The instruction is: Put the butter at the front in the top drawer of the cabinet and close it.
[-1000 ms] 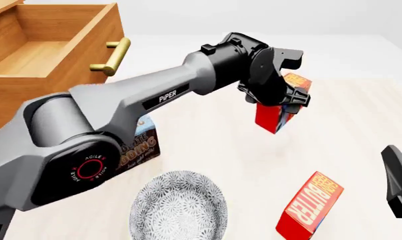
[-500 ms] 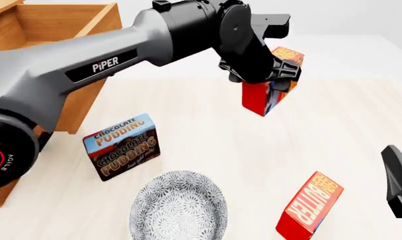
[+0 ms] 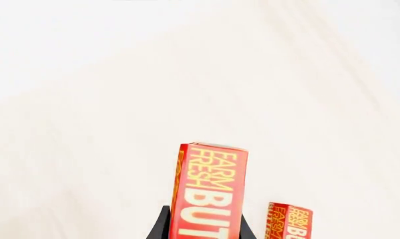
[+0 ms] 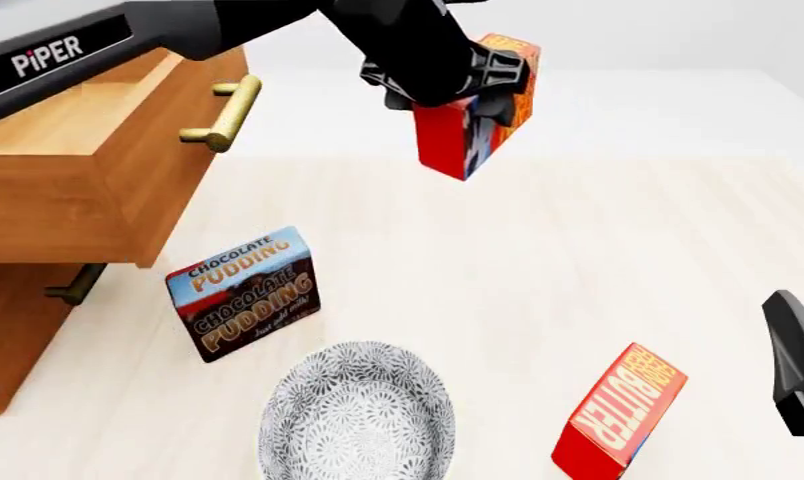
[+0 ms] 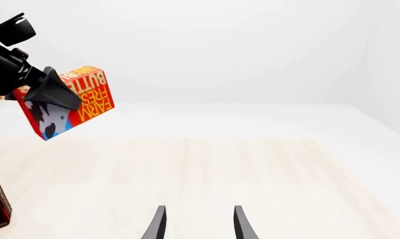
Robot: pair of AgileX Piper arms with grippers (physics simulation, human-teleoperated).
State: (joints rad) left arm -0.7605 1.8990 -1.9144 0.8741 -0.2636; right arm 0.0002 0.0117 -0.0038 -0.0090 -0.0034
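The butter point(image 4: 476, 105), a red carton with a blue-and-orange side patch, hangs tilted in the air, right of the top drawer point(image 4: 109, 150). My left gripper point(image 4: 472, 82) is shut on it from above. That drawer stands pulled open on the wooden cabinet point(image 4: 9, 330), brass handle point(image 4: 225, 113) facing the table. The left wrist view shows the butter point(image 3: 210, 194) held between dark fingers point(image 3: 161, 226). Seen from the right wrist, the butter point(image 5: 70, 102) hangs high above the table. My right gripper point(image 5: 200, 226) is open and holds nothing, low at the front right point(image 4: 796, 375).
A second butter carton point(image 4: 618, 412) with a plain red side stands at the front right. A chocolate pudding box point(image 4: 246, 293) stands near the cabinet, a patterned bowl point(image 4: 358, 410) in front of it. The lower drawer's handle point(image 4: 75, 283) shows under the open drawer.
My left arm has risen and swung left toward the open drawer, carrying the butter with it. The pudding box is uncovered now. The right gripper has stayed still.
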